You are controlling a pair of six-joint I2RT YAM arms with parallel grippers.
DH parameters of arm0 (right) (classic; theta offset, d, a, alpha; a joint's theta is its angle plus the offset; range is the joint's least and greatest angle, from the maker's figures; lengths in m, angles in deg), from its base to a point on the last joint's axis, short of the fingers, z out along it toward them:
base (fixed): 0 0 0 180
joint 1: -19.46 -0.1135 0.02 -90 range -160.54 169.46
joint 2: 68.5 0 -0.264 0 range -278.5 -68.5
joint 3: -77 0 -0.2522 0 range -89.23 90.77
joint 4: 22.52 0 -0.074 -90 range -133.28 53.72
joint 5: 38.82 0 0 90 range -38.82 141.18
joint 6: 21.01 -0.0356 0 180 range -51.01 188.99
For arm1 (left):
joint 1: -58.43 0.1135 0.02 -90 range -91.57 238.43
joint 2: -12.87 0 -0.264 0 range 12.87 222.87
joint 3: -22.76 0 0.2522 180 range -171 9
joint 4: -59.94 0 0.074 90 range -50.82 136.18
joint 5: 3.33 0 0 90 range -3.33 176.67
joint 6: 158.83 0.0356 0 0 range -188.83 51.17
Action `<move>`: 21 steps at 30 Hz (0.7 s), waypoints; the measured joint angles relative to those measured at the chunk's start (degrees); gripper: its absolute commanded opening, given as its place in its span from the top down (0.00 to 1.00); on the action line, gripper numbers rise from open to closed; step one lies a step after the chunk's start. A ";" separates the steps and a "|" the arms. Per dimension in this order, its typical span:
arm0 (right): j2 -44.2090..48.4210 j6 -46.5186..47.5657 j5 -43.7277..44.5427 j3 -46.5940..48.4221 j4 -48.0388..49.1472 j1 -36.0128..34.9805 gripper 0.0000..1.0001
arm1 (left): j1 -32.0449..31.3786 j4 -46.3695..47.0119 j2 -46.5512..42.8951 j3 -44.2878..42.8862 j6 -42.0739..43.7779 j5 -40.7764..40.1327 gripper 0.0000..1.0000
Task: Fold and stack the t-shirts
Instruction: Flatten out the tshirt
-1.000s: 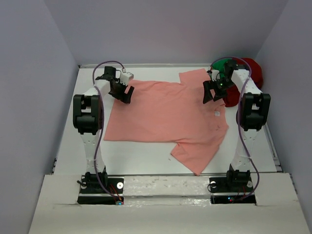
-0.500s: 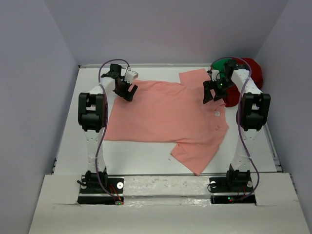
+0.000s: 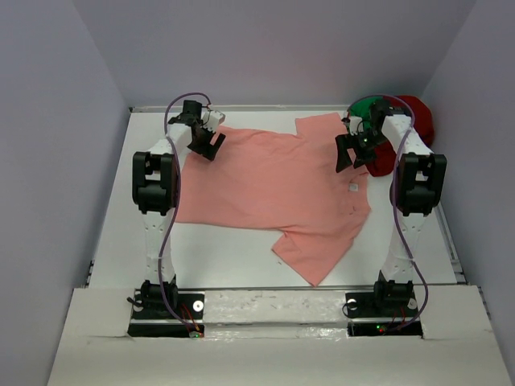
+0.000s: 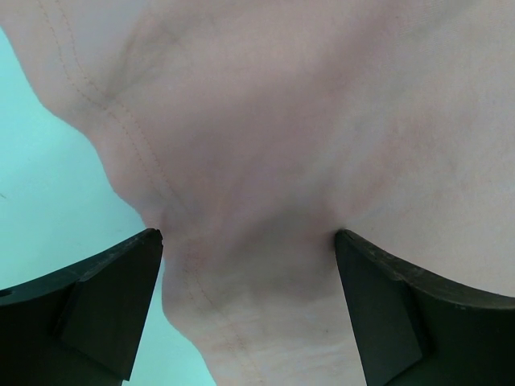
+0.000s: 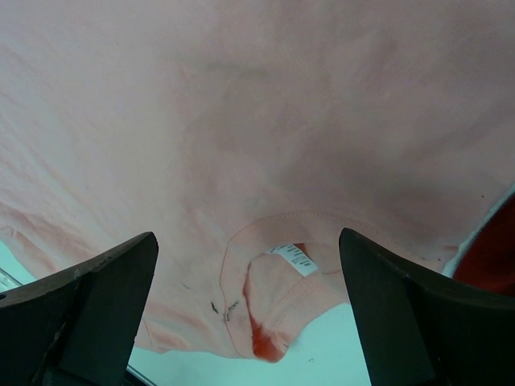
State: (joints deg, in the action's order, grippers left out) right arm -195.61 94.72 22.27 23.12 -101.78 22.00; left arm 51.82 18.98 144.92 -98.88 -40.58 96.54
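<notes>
We have the pink shirt (image 3: 273, 189) spread mid-frame, green shirt (image 3: 364, 104) and red shirt (image 3: 417, 112) heaped upper right. Left gripper (image 3: 208, 146) and right gripper (image 3: 351, 154) both gape over its upper edge, holding nothing. Risk: we snag the bunched hem unevenly and the fold skews.

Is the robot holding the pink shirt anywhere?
No. Both the left gripper and right gripper stand open over the pink shirt, gripping nothing.
</notes>
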 measured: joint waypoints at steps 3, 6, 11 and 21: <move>0.00 -0.02 0.02 -0.90 0.09 0.00 0.00 | 0.00 -0.17 0.22 -0.50 -0.96 -1.62 0.01; 0.00 -0.02 0.00 -1.73 0.07 0.00 0.00 | 0.09 -0.13 0.22 -0.50 -1.66 -2.89 0.01; 0.00 -0.04 -0.04 -1.73 0.26 0.00 0.00 | 0.85 -0.15 0.22 -0.50 -2.45 -3.26 0.01; -5.38 -1.33 -2.56 3.23 2.03 -0.28 0.00 | 2.34 -5.35 -3.56 1.05 -2.56 -2.56 0.01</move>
State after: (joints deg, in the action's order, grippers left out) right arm -200.99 93.39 19.71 26.36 -99.74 21.72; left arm 54.16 13.62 141.35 -97.83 -43.13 93.98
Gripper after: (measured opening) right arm 0.994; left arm 0.989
